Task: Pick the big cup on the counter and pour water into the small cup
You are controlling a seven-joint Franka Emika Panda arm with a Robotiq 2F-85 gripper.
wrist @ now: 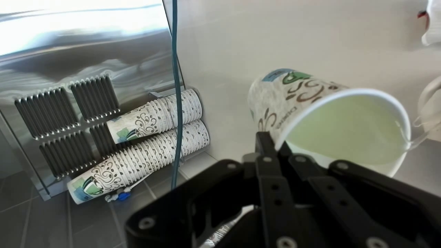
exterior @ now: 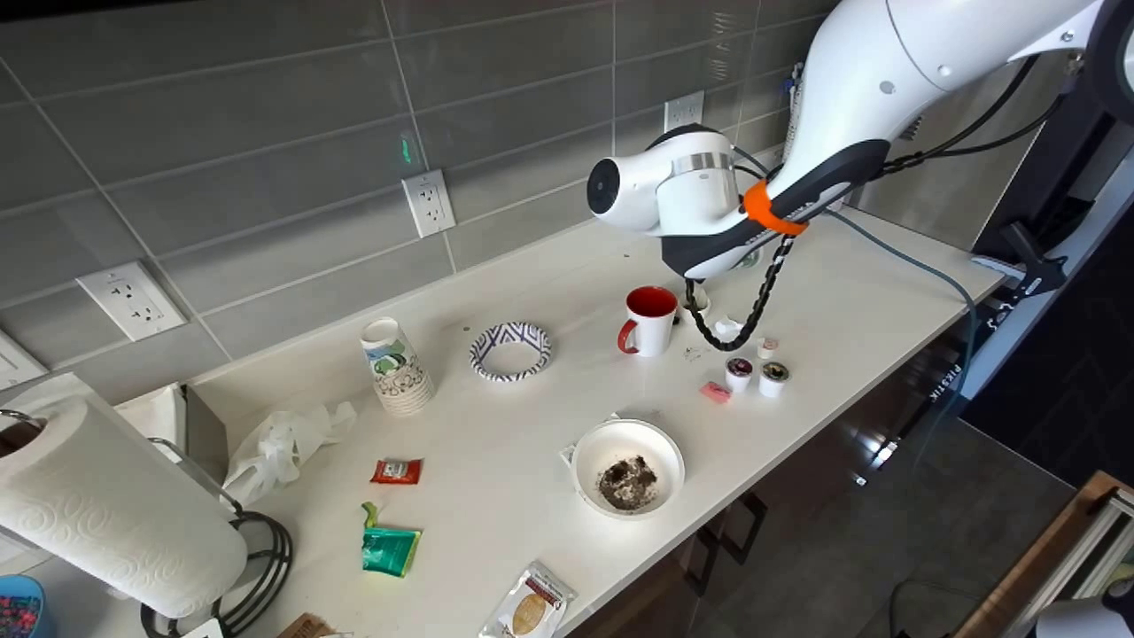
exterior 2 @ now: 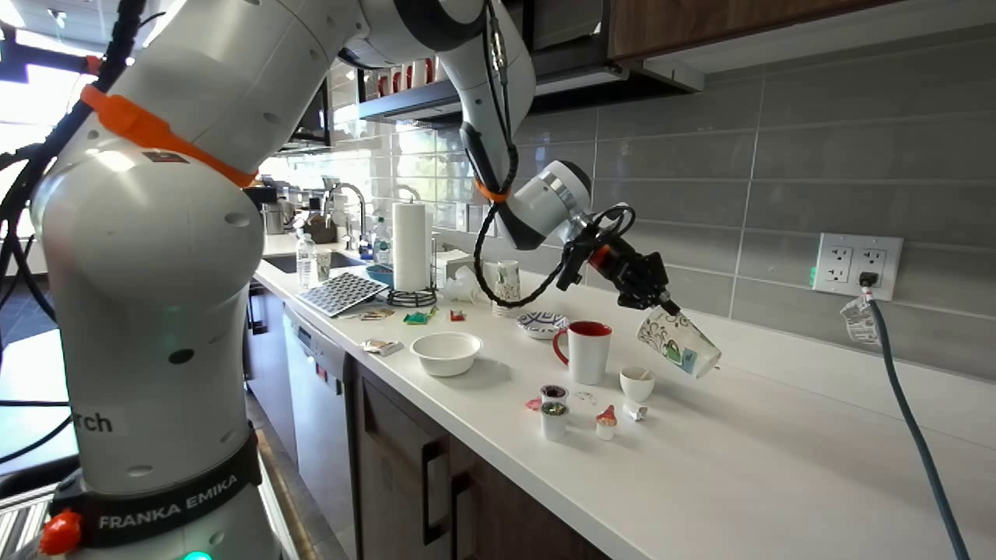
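A white arm [exterior: 850, 133] reaches over a long off-white counter [exterior 2: 739, 467] along a grey tiled wall. At its end, the gripper [exterior 2: 668, 305] has its 2 fingers pressed together on the rim of the big cup [exterior 2: 678, 342], a paper cup with brown swirls and a green picture. The big cup hangs above the counter, tipped well over; in the wrist view, pale greenish liquid fills it near the lip. A thin clear streak shows at that lip, too faint to say whether liquid is flowing.

The small cup [exterior 2: 637, 383], plain white, stands upright on the counter, below and left of the big cup in an exterior view, with a gap between them. Just beside it is a white mug [exterior 2: 589, 358] with a red inside and handle. Near these, toward the counter's front edge, stand 2 dark-topped pods [exterior 2: 554, 421] and a little tub [exterior 2: 606, 426] with a red top.

Farther along, in an exterior view, sit a white bowl [exterior: 654, 443] with dark grounds in it, a blue-patterned dish [exterior: 509, 333], a stack of paper cups [exterior: 400, 372], 3 packets, coloured red [exterior: 396, 471], green [exterior: 390, 551] and white, and an upright paper roll [exterior: 115, 514]. The wrist view shows 2 more cup stacks beside a steel panel [wrist: 75, 44].
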